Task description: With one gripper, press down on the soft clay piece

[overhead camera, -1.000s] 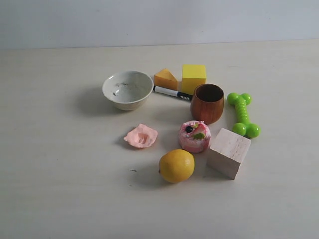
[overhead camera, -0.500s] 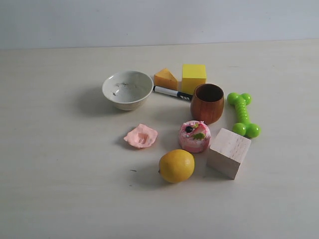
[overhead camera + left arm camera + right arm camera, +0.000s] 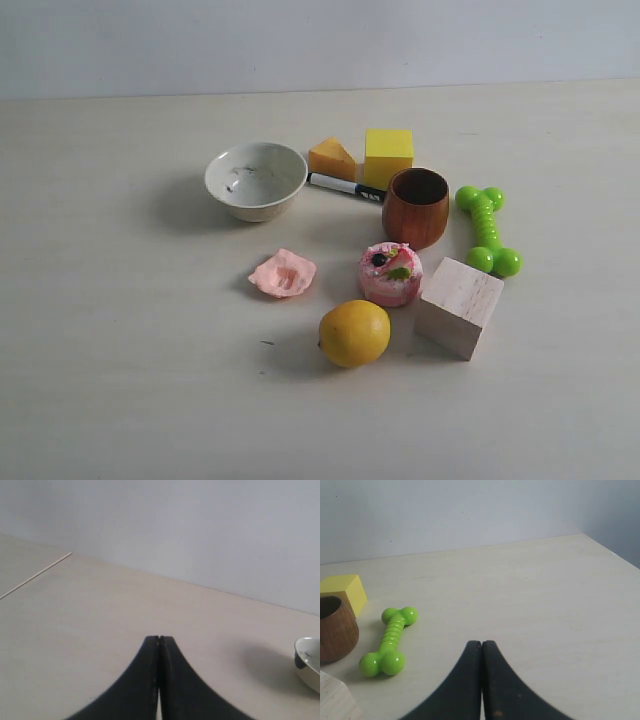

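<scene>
The soft clay piece [image 3: 283, 274], a small pale pink flattish lump, lies on the table in the exterior view, left of the round pink cake toy [image 3: 390, 273] and above-left of the yellow fruit [image 3: 354, 333]. Neither arm shows in the exterior view. The left gripper [image 3: 159, 639] is shut with nothing between its black jaws, over bare table, with the bowl's rim [image 3: 307, 662] at the picture's edge. The right gripper [image 3: 481, 643] is also shut and empty, near the green bone toy [image 3: 389, 641]. The clay is out of both wrist views.
A white bowl [image 3: 256, 180], orange wedge [image 3: 332, 158], yellow cube [image 3: 388, 156], marker pen [image 3: 345, 186], brown wooden cup [image 3: 416, 207], green bone toy [image 3: 488, 230] and pale wooden block [image 3: 459, 306] lie behind and to the right of the clay. The table's edge [image 3: 607, 550] runs well beyond the right gripper.
</scene>
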